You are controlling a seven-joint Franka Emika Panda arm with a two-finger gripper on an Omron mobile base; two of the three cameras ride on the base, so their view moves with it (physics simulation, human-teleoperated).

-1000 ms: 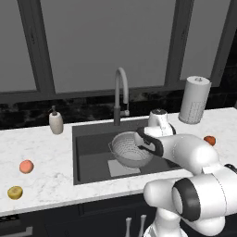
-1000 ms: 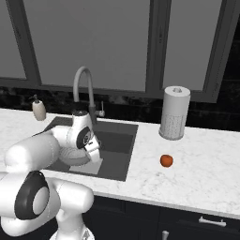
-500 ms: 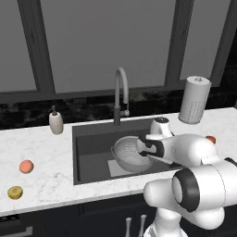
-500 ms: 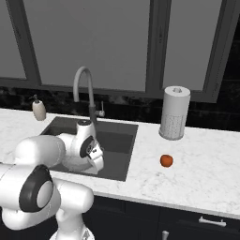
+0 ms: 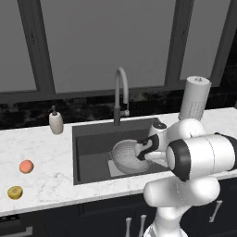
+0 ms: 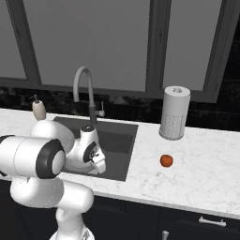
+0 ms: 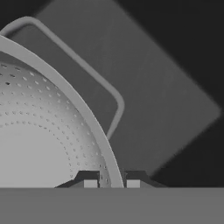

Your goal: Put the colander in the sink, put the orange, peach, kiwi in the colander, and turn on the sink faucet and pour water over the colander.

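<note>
Two fingertips of the gripper [image 7: 111, 183] pinch the colander [image 7: 39, 131] rim between them, sink [image 7: 166, 96] panel just beyond.

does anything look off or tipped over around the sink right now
Nothing stands out. The colander sits upright in the sink with the gripper shut on its rim. The peach and kiwi lie on the counter left of the sink, the orange to its right.

the tool [image 7: 108, 183] has lowered the colander [image 5: 127, 157] deeper into the sink [image 5: 90, 159].
</note>
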